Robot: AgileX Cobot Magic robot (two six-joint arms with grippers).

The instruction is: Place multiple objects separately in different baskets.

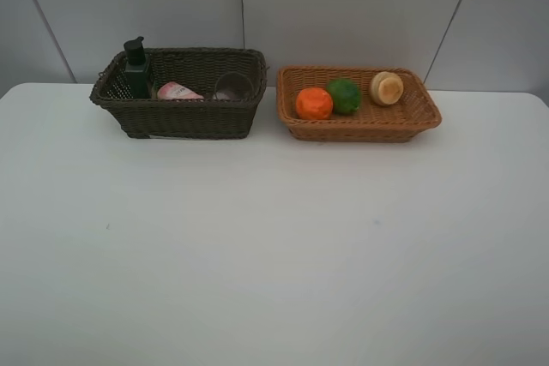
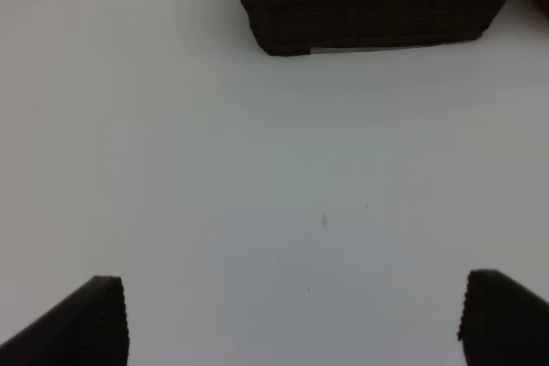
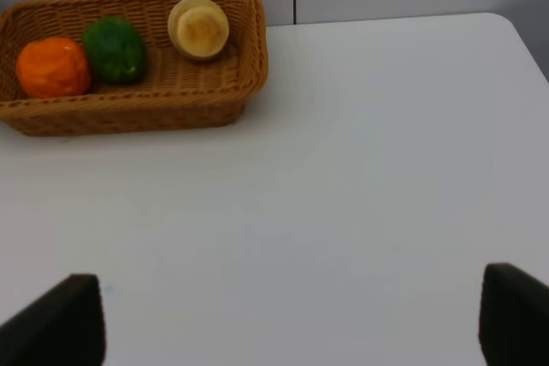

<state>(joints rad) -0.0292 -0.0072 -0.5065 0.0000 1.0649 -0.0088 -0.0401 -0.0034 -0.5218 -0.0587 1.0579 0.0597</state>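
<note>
Bench (image 1: pixel 274 246): you are looking at a white surface carrying both baskets side by side along its far edge.
Dark basket (image 1: pixel 184 117): it is holding the green bottle (image 1: pixel 136 69) upright in one end, the pink bottle (image 1: pixel 177 91) lying mid-way, and the mauve cup (image 1: pixel 233 86) at the other end.
Tan basket (image 1: pixel 360 122): it is holding the orange (image 1: pixel 314 104), the lime (image 1: pixel 345 95) touching it, and the peach fruit (image 1: pixel 387 87) apart.
Left fingers (image 2: pixel 94 319): you are seeing them spread wide, gripping nothing.
Right fingers (image 3: pixel 69 319): they are standing apart, empty.
</note>
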